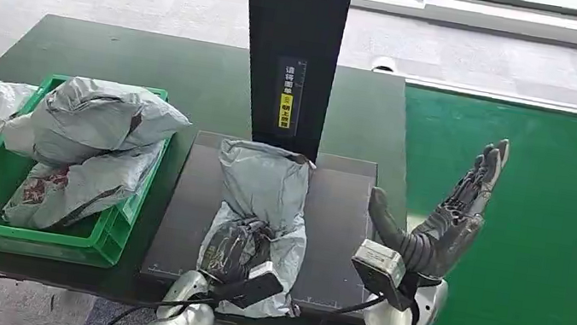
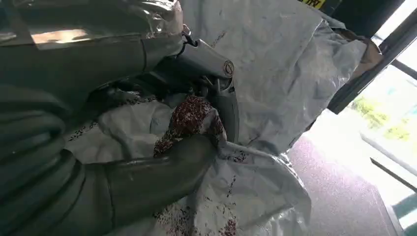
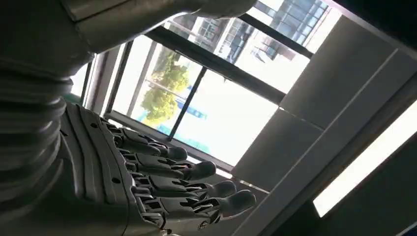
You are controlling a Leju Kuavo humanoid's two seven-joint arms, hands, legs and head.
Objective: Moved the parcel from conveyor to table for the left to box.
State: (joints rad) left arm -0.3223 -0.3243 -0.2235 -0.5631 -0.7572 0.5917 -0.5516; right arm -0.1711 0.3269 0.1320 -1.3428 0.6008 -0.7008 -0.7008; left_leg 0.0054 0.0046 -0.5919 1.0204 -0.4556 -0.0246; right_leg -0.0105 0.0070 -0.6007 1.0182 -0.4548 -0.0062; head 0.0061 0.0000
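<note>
Your left hand [image 1: 236, 245] grips the grey parcel [image 1: 264, 189] on the bench [image 1: 194, 79]; its wrist view reveals fingers [image 2: 162, 177] pressing plastic. Right hand [image 1: 450, 213] hovers open.

Showing silver-grey on the parcel [image 1: 264, 189], with dark red speckled print breaking through the plastic near the left hand [image 1: 236, 245]. Showing bright green on the crate [image 1: 32, 238], holding more grey bags [image 1: 93, 120] blotched with dark red. Lying dark green across the bench [image 1: 195, 71], matte black on the mat [image 1: 337, 221]. Running vivid green along the conveyor [image 1: 534, 225], edged pale. Standing black at the post [image 1: 291, 34], carrying a yellow label [image 1: 284, 110]. Gleaming dark grey on the right hand [image 1: 449, 217], silver on both arms.
</note>
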